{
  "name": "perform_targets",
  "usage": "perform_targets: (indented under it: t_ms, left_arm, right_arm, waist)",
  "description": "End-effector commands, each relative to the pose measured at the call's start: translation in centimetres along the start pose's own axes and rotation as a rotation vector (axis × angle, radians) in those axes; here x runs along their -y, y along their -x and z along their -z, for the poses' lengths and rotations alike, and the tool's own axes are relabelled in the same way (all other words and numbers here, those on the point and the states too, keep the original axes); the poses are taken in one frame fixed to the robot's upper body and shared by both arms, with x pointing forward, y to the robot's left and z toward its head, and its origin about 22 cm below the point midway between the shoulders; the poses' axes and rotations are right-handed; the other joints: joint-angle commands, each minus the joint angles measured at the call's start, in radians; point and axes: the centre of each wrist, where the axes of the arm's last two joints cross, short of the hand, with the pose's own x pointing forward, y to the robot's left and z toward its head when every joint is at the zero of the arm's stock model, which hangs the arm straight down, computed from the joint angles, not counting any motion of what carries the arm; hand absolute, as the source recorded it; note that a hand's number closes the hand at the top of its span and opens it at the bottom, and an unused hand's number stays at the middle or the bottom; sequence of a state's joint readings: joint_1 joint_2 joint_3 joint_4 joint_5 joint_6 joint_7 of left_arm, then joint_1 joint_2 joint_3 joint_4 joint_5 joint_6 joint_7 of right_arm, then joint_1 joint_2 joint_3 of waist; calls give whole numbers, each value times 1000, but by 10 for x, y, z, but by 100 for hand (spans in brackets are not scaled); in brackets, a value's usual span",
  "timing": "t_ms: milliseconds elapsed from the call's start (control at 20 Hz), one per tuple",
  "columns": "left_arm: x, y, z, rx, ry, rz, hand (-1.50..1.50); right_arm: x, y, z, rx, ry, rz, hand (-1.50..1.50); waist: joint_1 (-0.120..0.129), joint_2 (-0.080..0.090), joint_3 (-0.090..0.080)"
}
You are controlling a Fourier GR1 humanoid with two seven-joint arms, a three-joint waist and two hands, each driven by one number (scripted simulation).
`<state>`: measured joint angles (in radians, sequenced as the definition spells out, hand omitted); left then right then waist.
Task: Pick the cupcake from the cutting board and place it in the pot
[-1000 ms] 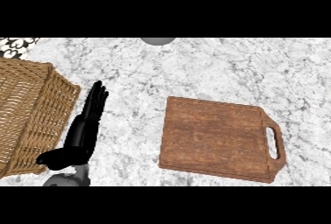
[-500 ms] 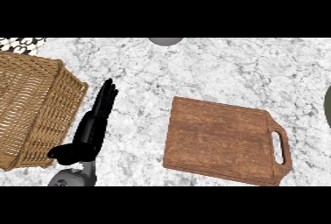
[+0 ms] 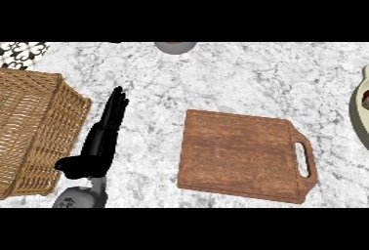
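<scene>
The brown wooden cutting board (image 3: 243, 155) lies right of centre with its handle slot toward the right, and nothing rests on its top. Only part of the cupcake shows in the head view. A pale rounded vessel (image 3: 357, 111), cut off by the right edge, looks like the pot; a small brown part of the cupcake shows inside it at the very edge. My left hand (image 3: 99, 142) lies open on the marble counter, fingers straight and pointing away, between the board and a basket. It holds nothing. My right hand is out of view.
A large wicker basket (image 3: 32, 129) fills the left side, close to my left hand. A grey round object (image 3: 175, 46) sits at the far edge of the counter. Patterned tiles (image 3: 20, 52) show at the top left.
The view has swung to the right: basket, hand and board sit a little differently in the picture, and the pale vessel has come into sight at the right edge. My left hand stays open.
</scene>
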<state>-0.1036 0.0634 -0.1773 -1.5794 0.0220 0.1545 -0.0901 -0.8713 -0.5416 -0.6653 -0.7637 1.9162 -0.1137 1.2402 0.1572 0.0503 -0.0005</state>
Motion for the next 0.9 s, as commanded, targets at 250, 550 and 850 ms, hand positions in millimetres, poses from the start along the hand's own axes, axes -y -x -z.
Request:
perform_targets:
  t_ms: [250,550,850]
  left_arm:
    - [-12,3,-1,-20,-74,0,0]
    - [-23,9,-9,-51,-115,16,0]
    - [-32,9,-16,-28,-135,14,0]
  right_arm:
    - [-17,1,-20,-268,-23,-57,150]
    - [-41,11,-45,-302,-147,-32,150]
    - [-75,35,-62,-368,-246,-56,150]
  waist:
    - [-71,-20,3]
    - [-104,-34,3]
    - [-120,-41,2]
